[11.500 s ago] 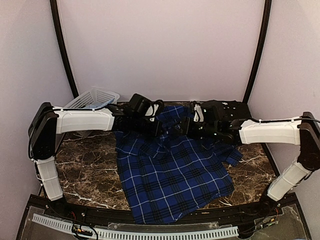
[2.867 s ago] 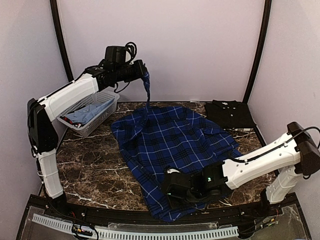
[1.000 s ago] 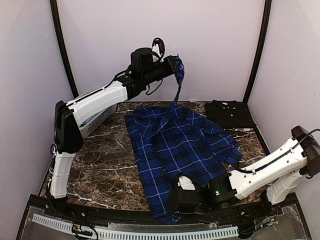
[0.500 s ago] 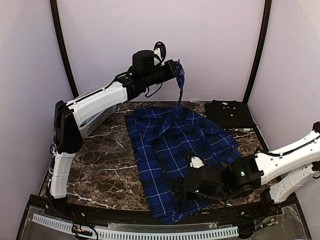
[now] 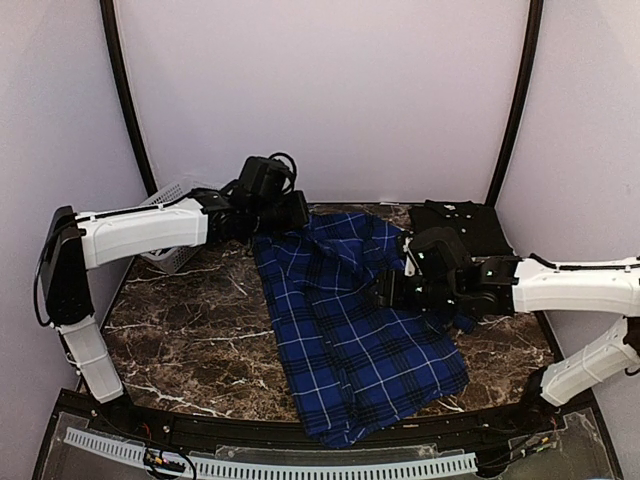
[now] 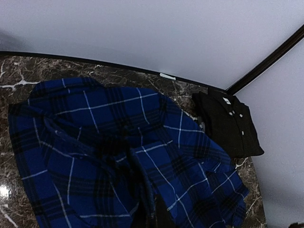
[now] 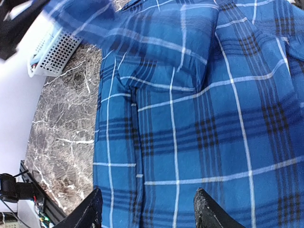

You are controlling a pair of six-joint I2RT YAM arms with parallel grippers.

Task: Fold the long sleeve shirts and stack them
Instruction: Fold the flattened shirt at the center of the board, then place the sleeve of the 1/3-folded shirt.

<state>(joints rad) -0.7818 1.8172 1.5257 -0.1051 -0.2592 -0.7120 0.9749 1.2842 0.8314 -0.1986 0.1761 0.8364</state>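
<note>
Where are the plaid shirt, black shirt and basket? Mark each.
plaid shirt (image 5: 345, 330), top external view, mid body.
black shirt (image 6: 228, 126), left wrist view, buttoned front.
basket (image 7: 56, 53), right wrist view, lattice wall.

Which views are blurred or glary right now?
Right wrist: plaid shirt smeared at top left, sharp elsewhere. Left wrist: dim, one glare spot on the marble table, black shirt readable. Top external: even light, sharp.

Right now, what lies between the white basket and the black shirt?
The blue plaid shirt, spread on the table, fills the stretch from basket to black shirt, as the top view shows.
</note>
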